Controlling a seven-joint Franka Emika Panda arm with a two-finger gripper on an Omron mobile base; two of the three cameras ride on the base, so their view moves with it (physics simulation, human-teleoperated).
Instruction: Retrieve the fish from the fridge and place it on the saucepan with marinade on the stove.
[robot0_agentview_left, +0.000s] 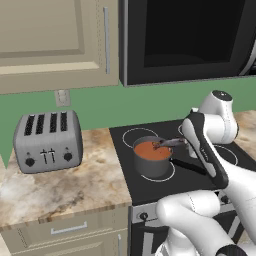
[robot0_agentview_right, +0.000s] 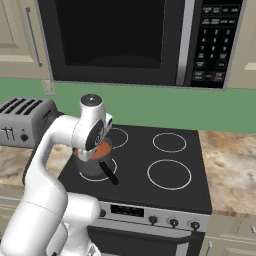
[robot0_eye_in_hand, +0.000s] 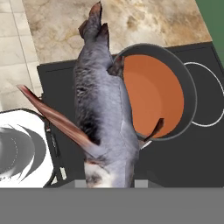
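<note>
While I watch from the base cameras, left to right:
Toaster: left of the stove.
Saucepan: on stove's front-left burner, marinade inside.
Fish: above saucepan.
Gripper: I see it clamping the fish.

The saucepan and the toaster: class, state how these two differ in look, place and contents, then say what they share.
The saucepan is round with a long black handle; the toaster is boxy with four top slots and front knobs. The saucepan sits on a ring of the black stove; the toaster stands on the marbled counter. The saucepan holds orange-red marinade; nothing shows in the toaster's slots. Both are grey metal and stand upright.
</note>
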